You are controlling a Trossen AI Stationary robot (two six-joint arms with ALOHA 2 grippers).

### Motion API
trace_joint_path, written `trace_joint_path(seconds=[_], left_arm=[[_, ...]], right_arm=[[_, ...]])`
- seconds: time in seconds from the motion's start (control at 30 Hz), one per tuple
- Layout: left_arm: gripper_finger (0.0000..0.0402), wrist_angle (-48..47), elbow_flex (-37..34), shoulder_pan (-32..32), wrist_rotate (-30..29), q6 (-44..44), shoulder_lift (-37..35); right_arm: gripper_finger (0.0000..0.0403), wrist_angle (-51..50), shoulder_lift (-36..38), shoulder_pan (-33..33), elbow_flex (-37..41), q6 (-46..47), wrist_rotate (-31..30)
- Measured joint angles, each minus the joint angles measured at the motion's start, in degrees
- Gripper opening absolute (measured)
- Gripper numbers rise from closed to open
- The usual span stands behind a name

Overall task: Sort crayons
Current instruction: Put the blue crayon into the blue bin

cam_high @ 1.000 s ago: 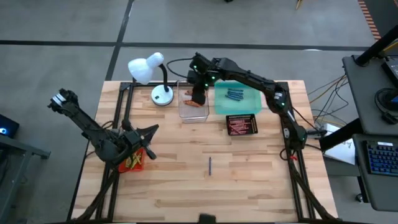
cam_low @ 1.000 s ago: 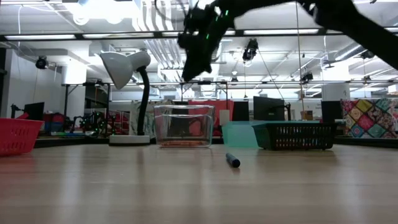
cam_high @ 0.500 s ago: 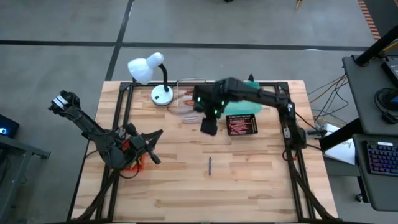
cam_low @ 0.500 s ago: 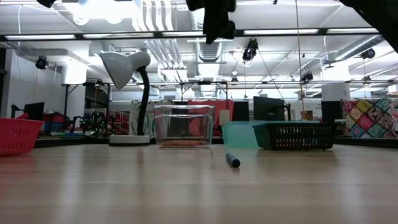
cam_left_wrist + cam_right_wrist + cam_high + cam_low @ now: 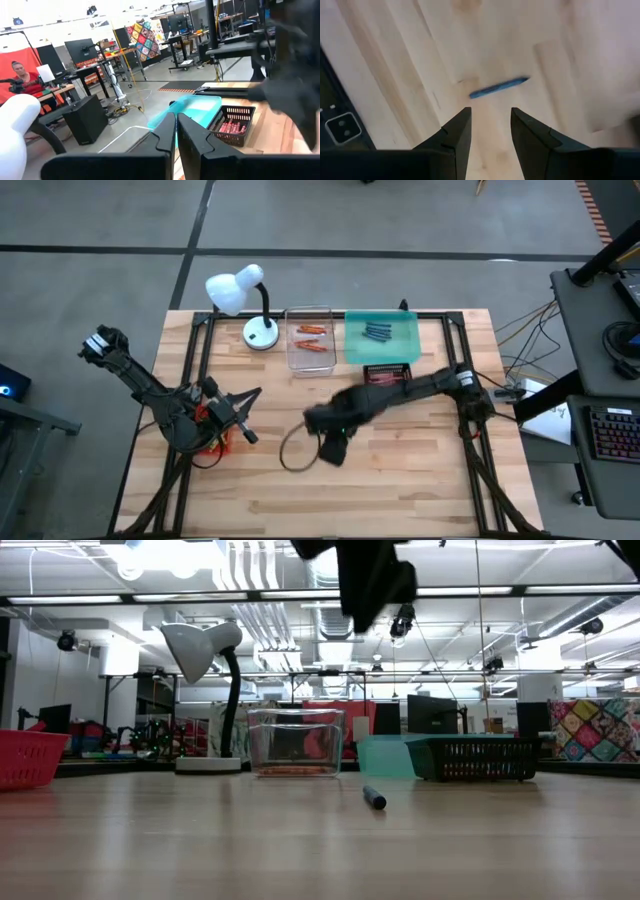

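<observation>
A blue crayon (image 5: 499, 87) lies on the pale, wood-grained table (image 5: 420, 470). Orange crayons (image 5: 311, 339) sit in the clear tray (image 5: 291, 330), blue crayons (image 5: 377, 332) in the teal tray (image 5: 410, 345), red crayons (image 5: 231, 127) in the black basket (image 5: 220, 116) — plus a white lamp (image 5: 236, 288).

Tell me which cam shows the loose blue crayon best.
Right wrist view: the blue crayon lies unobstructed on bare wood just beyond the open right tool. The low view shows it small, end-on. In the high view the arm hides it; the left wrist view misses it.
</observation>
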State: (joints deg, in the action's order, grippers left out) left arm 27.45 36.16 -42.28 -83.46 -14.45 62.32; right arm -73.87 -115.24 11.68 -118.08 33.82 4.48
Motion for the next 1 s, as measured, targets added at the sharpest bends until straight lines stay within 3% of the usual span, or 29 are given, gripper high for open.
trace_joint_path(seconds=[0.33,0.7,0.87,1.0], left_arm=[[0.0,0.0,0.3,0.0,0.0,-0.1,1.2],[0.0,0.0,0.2,0.0,0.0,-0.1,2.5],[0.0,0.0,0.2,0.0,0.0,-0.1,2.5],[0.0,0.0,0.2,0.0,0.0,-0.1,2.8]], right_arm=[[0.0125,10.2,0.0,3.4,15.3,16.9,-4.3],[0.0125,19.1,0.0,3.2,23.5,27.0,-13.7],[0.0125,26.7,0.0,3.2,26.9,29.4,-14.6],[0.0125,26.8,-0.1,3.3,28.1,31.7,-14.6]])
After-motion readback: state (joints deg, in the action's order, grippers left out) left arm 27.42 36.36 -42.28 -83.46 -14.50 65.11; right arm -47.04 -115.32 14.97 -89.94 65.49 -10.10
